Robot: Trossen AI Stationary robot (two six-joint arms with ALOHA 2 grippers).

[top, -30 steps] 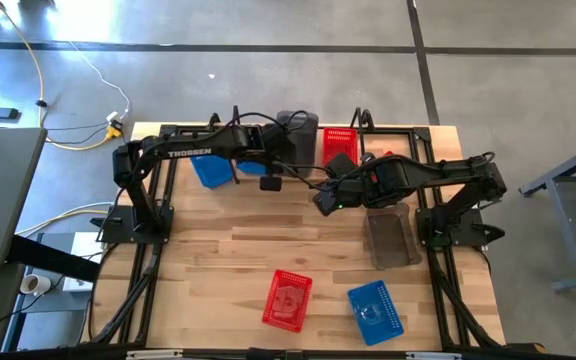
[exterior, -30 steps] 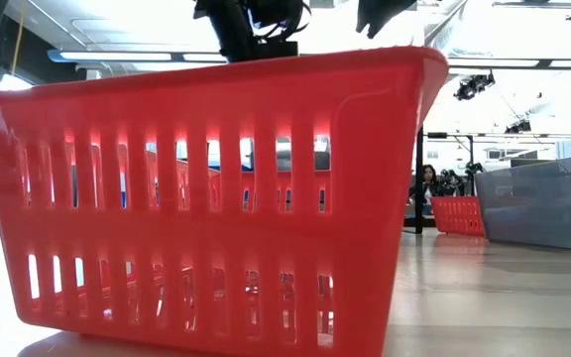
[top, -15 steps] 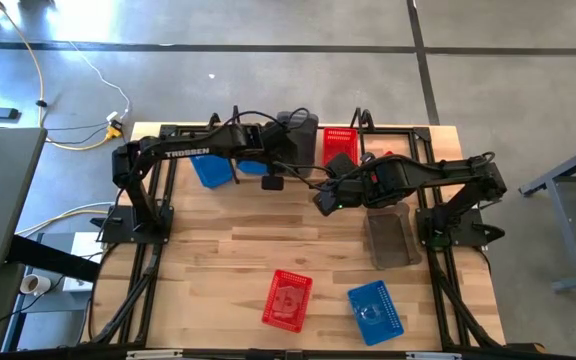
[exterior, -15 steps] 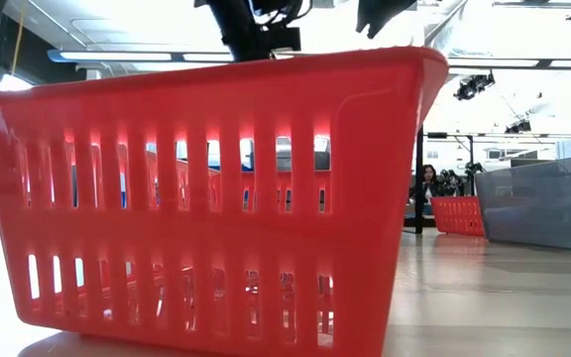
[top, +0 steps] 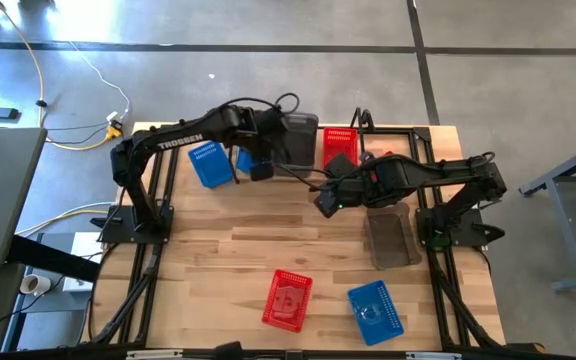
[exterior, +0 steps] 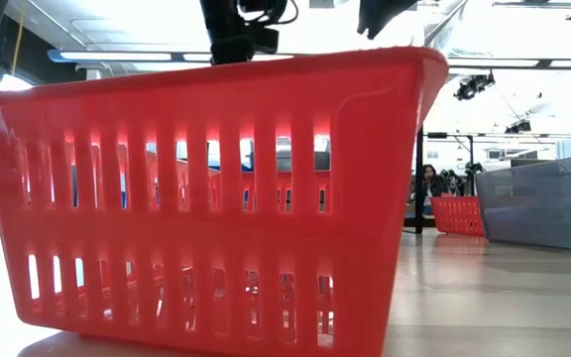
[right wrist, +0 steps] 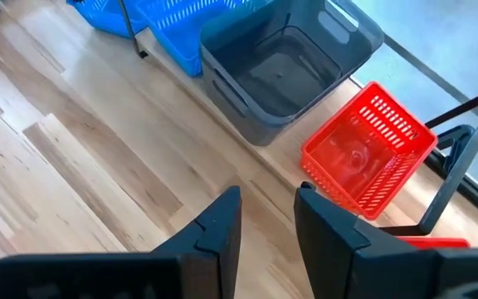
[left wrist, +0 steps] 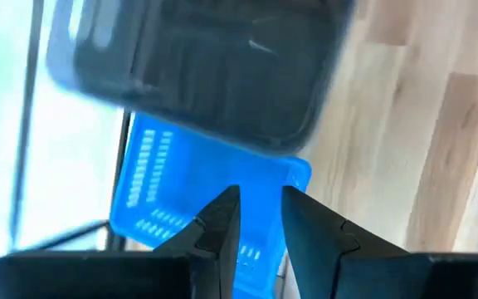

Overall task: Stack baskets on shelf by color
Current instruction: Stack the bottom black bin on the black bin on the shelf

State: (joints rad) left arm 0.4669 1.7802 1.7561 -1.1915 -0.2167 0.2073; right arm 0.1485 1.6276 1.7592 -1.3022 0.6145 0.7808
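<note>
The right gripper (right wrist: pixel 268 218) hangs over the wood table (right wrist: pixel 73 183), its two fingers a little apart. At twelve o'clock sits a grey basket (right wrist: pixel 289 71). A red basket (right wrist: pixel 368 149) sits at two o'clock, blue baskets (right wrist: pixel 173 21) at eleven.

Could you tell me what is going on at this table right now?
A two-armed robot is sorting baskets by colour at the far edge. The left gripper hangs over a blue basket beside the grey basket there, holding nothing. The right gripper waits mid-table, empty. A red basket sits next to the grey one. Still loose on the table: another red basket, another blue basket and a second grey basket.
</note>
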